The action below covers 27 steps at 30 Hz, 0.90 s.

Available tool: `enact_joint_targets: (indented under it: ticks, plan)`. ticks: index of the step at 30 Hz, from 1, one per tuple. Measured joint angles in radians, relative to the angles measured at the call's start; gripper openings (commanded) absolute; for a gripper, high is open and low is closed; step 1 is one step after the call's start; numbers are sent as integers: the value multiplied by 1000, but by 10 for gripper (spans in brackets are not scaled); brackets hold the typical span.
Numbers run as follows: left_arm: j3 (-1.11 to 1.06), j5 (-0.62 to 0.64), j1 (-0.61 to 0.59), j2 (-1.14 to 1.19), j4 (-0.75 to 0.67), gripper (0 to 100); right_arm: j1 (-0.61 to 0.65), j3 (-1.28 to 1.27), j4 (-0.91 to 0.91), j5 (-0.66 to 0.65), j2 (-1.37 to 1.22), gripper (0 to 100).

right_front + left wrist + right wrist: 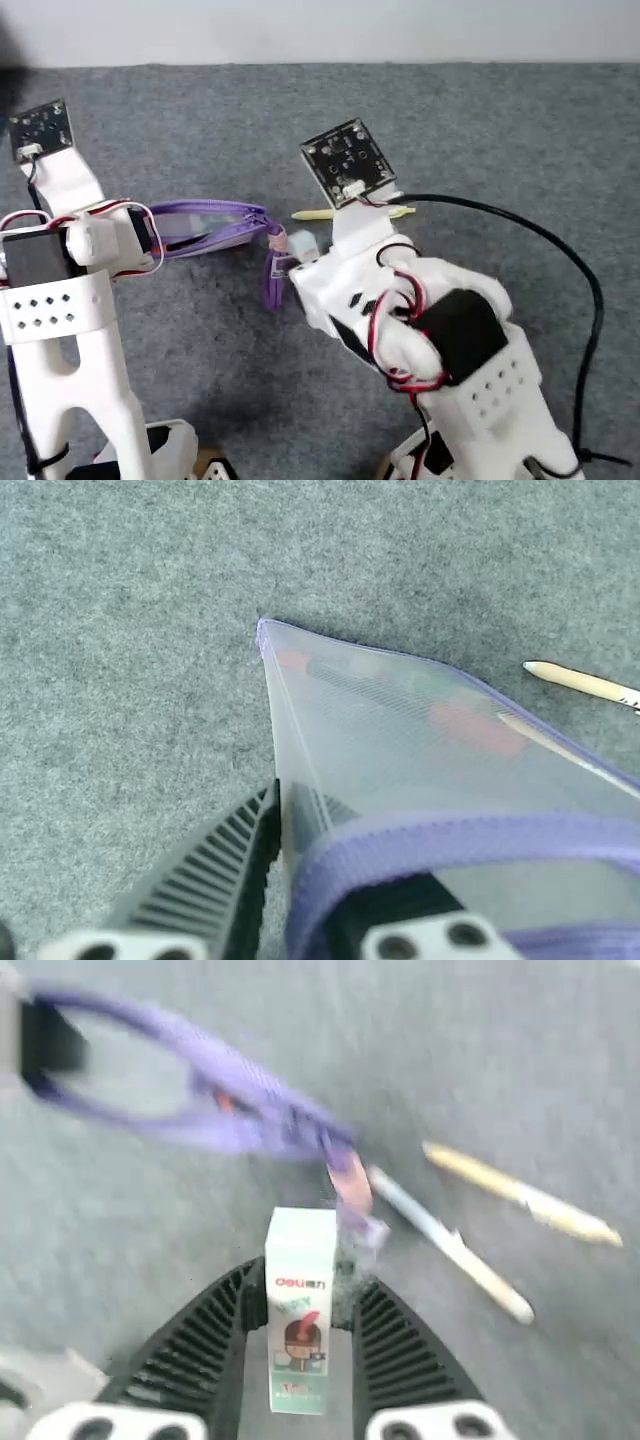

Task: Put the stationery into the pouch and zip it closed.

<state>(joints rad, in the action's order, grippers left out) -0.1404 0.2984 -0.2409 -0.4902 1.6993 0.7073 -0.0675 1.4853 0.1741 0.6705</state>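
Observation:
A clear pouch point(205, 225) with purple trim lies left of centre, its mouth facing the right arm. My left gripper point(150, 236) is shut on the pouch's point(400, 740) edge, with the trim pinched between the jaws point(290, 820); red and green items show through the plastic. My right gripper point(303, 1285) is shut on a small white box point(299, 1325), held just short of the pouch's mouth point(200, 1095) and pink zip pull point(350, 1180). In the high view that box point(300, 243) sits at the pouch's zip end. A yellow pen point(520, 1196) and a pale pen point(450, 1246) lie beyond on the mat.
Grey felt mat point(480, 130) covers the table. The yellow pen point(312, 214) lies partly under the right arm's camera board point(348, 162); its tip point(580, 680) shows past the pouch. A black cable point(570, 270) loops at the right. Open mat lies at the back.

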Motion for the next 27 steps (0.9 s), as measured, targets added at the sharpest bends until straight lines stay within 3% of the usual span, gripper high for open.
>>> enact_joint_targets:
  ticks: [7,15,22,27]
  plan:
    - [0,0,21,0,0,14,87,-8,-299,44,12,8]
    - [0,0,66,-2,0,14,132,-285,-790,44,12,8]
    - [0,0,66,-2,0,14,138,-598,-1237,-109,12,8]
    - [0,0,66,-2,0,14,160,-732,-1367,-135,12,14]
